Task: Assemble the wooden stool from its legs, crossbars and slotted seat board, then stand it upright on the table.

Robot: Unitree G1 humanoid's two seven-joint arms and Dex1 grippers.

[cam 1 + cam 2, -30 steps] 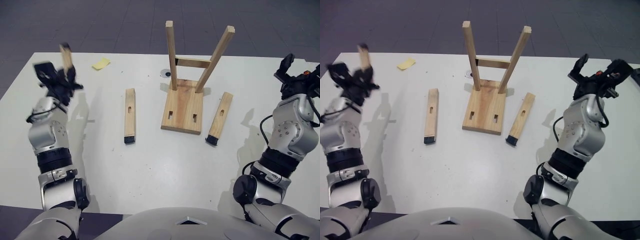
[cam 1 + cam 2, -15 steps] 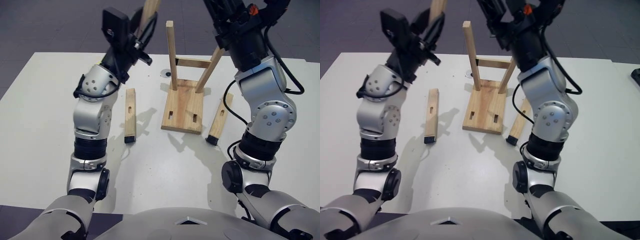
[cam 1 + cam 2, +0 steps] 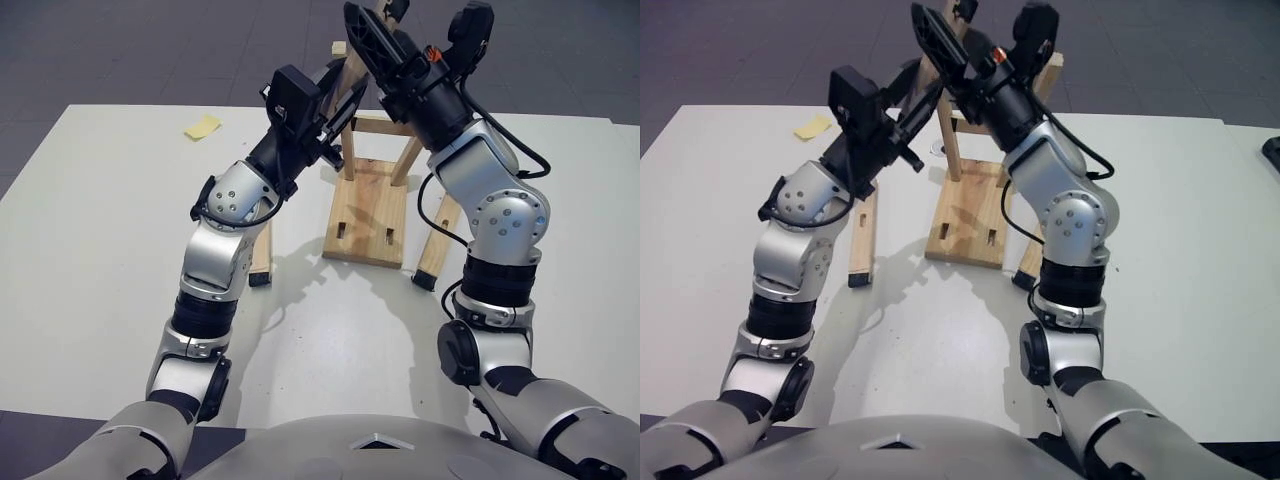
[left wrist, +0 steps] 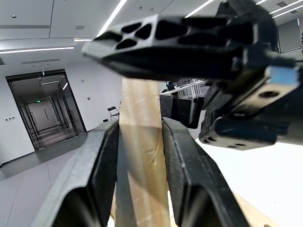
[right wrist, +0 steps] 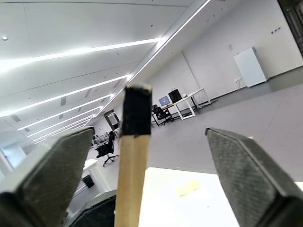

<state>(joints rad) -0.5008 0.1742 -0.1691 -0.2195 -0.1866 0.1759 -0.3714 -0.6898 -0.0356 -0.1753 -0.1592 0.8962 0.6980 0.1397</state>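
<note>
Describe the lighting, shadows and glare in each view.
Left eye view: soft grey shadows lie on the table in front of the seat board. Right wrist view: ceiling light strips glare white. Left wrist view: the left hand, shut on a wooden piece, looks dark against the bright room.

Seat board [image 3: 365, 225] between two loose legs [image 3: 437, 245]

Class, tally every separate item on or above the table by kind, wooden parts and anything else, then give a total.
Seat board: 1
Upright legs in the board: 2
Crossbar: 1
Loose legs lying flat: 2
Wooden stick held in the left gripper: 1
Yellow note: 1
Total: 8
</note>
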